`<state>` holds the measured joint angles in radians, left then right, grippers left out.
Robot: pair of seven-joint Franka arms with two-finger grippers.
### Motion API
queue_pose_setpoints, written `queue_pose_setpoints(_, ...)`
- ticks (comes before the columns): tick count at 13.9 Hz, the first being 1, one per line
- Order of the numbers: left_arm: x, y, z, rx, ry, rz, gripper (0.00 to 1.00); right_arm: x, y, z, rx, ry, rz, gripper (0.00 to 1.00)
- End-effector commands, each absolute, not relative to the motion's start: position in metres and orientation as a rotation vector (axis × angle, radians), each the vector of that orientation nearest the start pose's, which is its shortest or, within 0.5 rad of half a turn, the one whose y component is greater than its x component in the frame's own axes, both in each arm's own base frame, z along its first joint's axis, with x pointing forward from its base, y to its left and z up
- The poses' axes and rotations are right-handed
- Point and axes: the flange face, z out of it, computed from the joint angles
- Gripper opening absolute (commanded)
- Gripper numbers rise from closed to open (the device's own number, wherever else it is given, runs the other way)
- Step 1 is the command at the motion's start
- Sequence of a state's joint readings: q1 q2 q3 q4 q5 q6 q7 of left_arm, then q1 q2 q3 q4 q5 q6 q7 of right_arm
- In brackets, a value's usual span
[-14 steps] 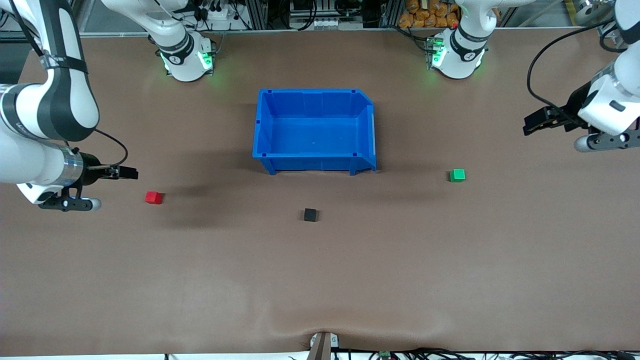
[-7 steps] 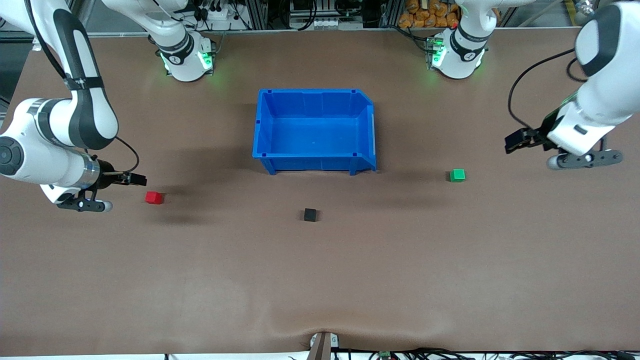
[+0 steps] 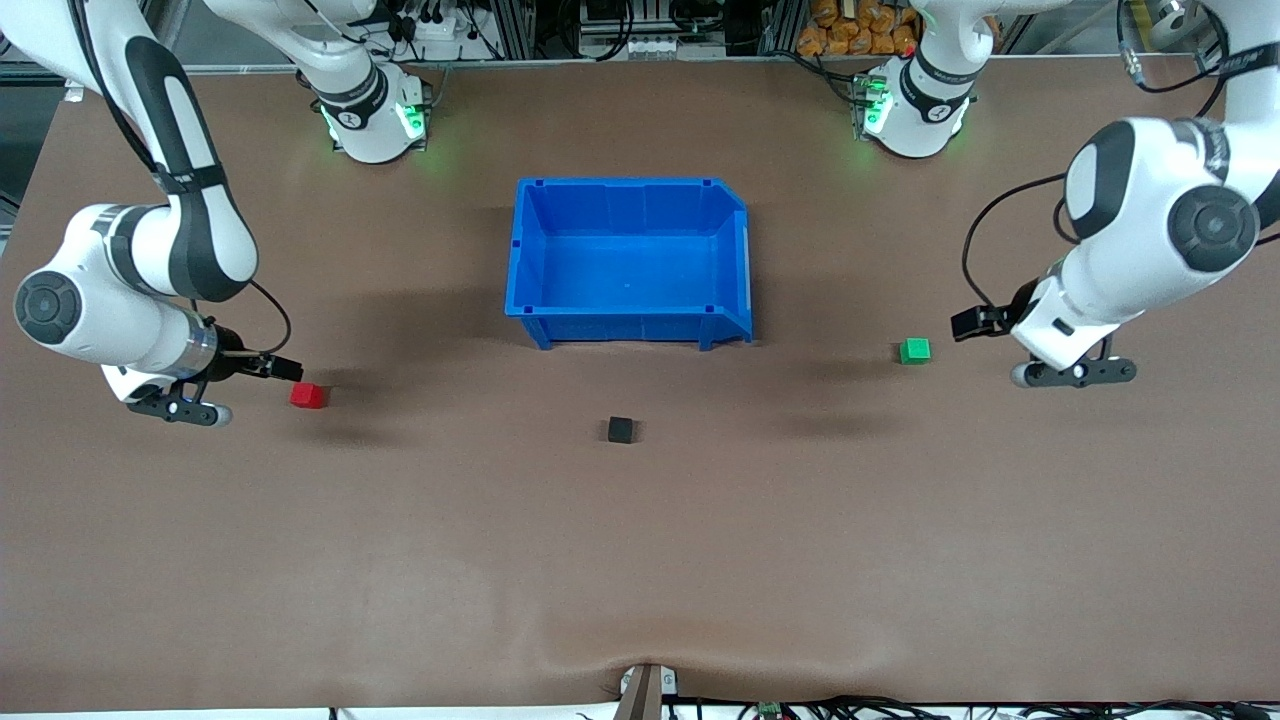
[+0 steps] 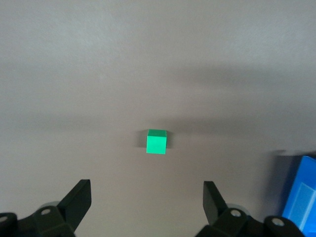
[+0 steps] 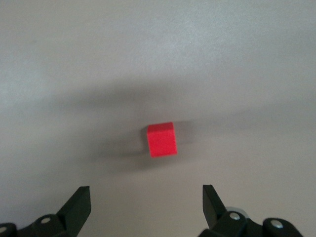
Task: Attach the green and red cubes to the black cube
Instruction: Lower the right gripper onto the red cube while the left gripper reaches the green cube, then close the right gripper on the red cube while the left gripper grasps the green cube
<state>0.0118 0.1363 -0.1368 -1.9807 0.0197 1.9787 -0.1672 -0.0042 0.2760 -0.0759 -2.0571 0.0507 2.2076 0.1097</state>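
My left hand (image 4: 147, 200) hangs wide open and empty near the green cube (image 3: 914, 350), my right hand (image 5: 146, 200) likewise by the red cube (image 3: 308, 395). The black cube (image 3: 620, 430) sits mid-tabletop (image 3: 640, 560), well apart from both, nearer the front camera than the blue bin (image 3: 628, 325). I'd centre each cube between the fingers and drop straight down before closing.

One red cube (image 3: 308, 396), one green cube (image 3: 914, 351), one black cube (image 3: 620, 430), one blue bin (image 3: 630, 325) and two grippers: left gripper (image 3: 972, 322), right gripper (image 3: 283, 368).
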Motion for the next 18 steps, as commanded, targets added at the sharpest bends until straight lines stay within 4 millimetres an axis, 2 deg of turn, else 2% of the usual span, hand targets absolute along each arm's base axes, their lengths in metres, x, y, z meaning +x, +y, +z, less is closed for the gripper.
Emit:
queue_pose_setpoints(1,0.571,-0.071,0.356,-3.119,-0.069,0.251,1.00,0.579,-0.053,0.264,-3.108,0.404,0.157,1.00)
queue_pose_setpoints(3,0.574,-0.074,0.330,-3.120,-0.062,0.283,1.00,0.581,-0.052,0.251,-3.104,0.409,0.162,1.00)
queue_pose_setpoints(6,0.572,-0.090,0.293,-3.107,-0.020,0.373,1.00,0.580,-0.058,0.222,-3.109,0.399,0.164,1.00)
queue_pose_setpoints(9,0.574,-0.087,0.255,-3.106,-0.029,0.419,1.00,0.576,-0.064,0.198,-3.120,0.257,0.200,1.00)
queue_pose_setpoints(11,0.573,-0.087,0.228,-3.103,-0.026,0.453,1.00,0.573,-0.068,0.187,-3.124,0.233,0.183,1.00)
queue_pose_setpoints(13,0.572,-0.089,0.211,-3.091,-0.006,0.466,1.00,0.574,-0.065,0.181,-3.130,0.220,0.157,1.00)
queue_pose_setpoints(15,0.569,-0.081,0.193,-3.065,0.012,0.496,1.00,0.572,-0.063,0.177,-3.135,0.188,0.169,1.00)
queue_pose_setpoints(18,0.567,-0.080,0.187,-3.058,-0.032,0.511,1.00,0.568,-0.063,0.172,-3.134,0.179,0.186,1.00)
